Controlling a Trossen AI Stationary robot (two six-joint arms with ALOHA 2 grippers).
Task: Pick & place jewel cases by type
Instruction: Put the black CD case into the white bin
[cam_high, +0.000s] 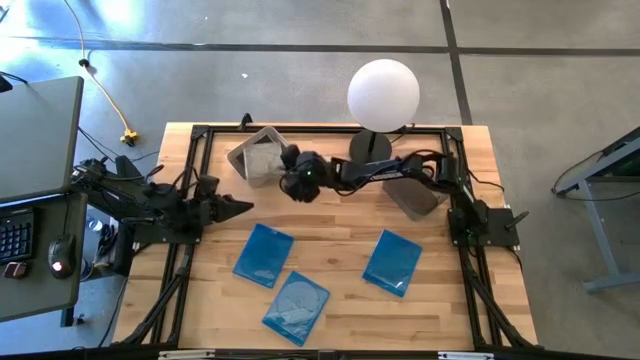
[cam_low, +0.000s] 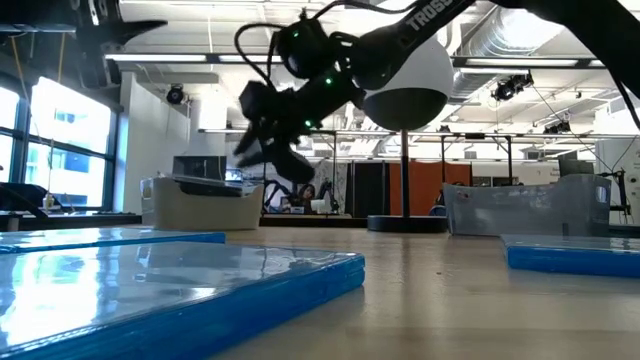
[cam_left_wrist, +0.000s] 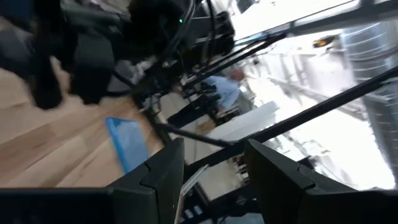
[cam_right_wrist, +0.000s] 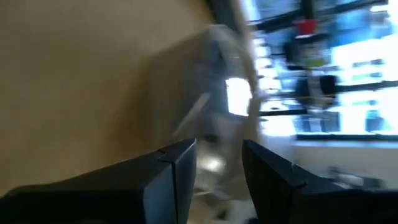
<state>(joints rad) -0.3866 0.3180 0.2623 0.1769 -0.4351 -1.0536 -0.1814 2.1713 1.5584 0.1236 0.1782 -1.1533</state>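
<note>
Three translucent blue jewel cases lie flat on the wooden table in the high view: one left of centre (cam_high: 263, 255), one near the front edge (cam_high: 296, 305), one to the right (cam_high: 392, 262). No dark case shows plainly. My right gripper (cam_high: 285, 162) hangs open in the air beside the pale bin (cam_high: 255, 155), at its right side; in the low view it (cam_low: 252, 150) is above the bin's (cam_low: 200, 203) height. Its wrist view shows empty fingers (cam_right_wrist: 217, 162) facing the blurred bin. My left gripper (cam_high: 247, 207) is open and empty at the table's left (cam_left_wrist: 214, 168).
A grey bin (cam_high: 415, 195) sits at the far right, partly under my right arm. A white globe lamp (cam_high: 383, 95) stands on a dark base at the far edge. A black frame runs along the table's sides. Bare wood lies between the bins and the blue cases.
</note>
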